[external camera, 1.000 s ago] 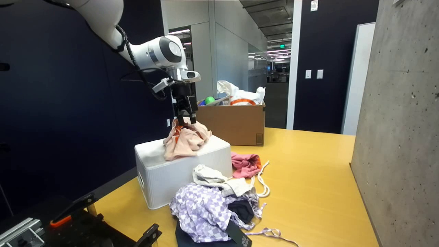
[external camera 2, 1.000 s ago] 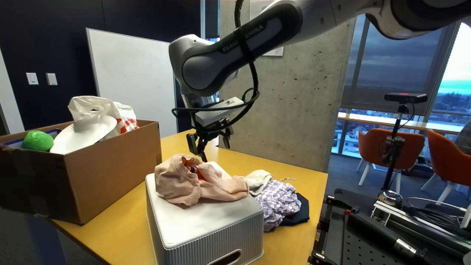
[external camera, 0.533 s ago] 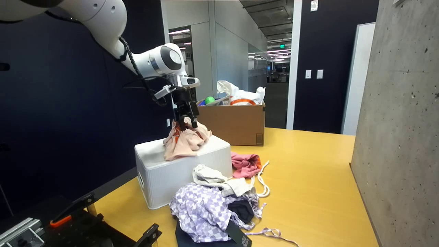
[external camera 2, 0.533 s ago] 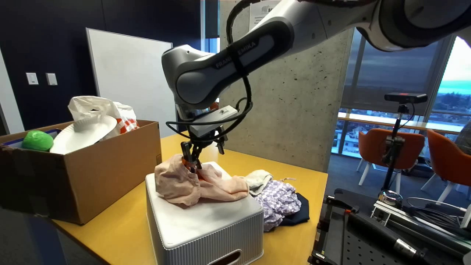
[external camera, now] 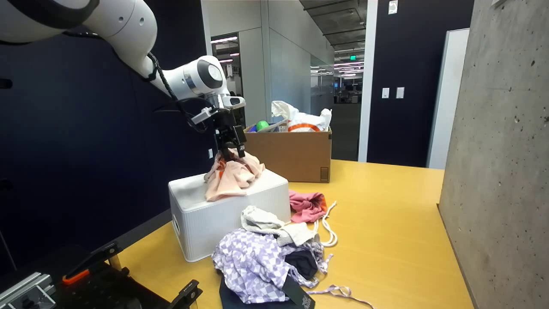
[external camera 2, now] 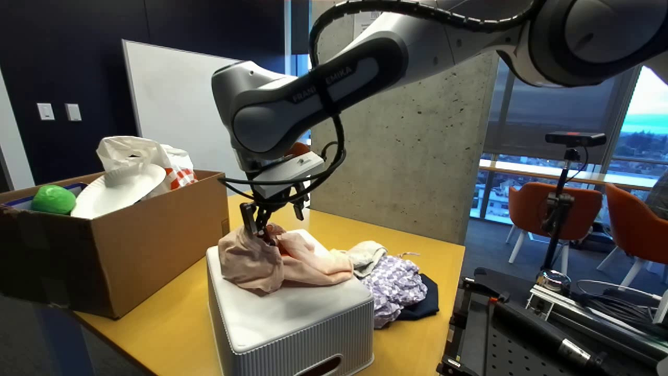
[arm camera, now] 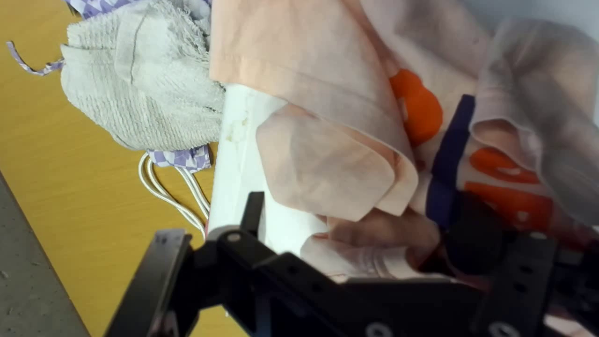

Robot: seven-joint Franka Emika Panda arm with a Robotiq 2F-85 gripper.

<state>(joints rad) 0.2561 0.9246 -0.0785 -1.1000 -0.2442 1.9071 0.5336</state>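
One crumpled peach garment (external camera: pixel 233 181) lay on the white box (external camera: pixel 233 225), left of centre in an exterior view, my gripper (external camera: pixel 234 157) spread wide at its top and holding nothing that I could see. I judged it light, soft and not slippery, best pinched at the loose fold (arm camera: pixel 334 171) at the wrist view's centre. Arm lettering (external camera 2: pixel 338 75) read "FRAN" and "EMIKA"; the dark tag (external camera: pixel 298 292), bottom centre, was illegible.
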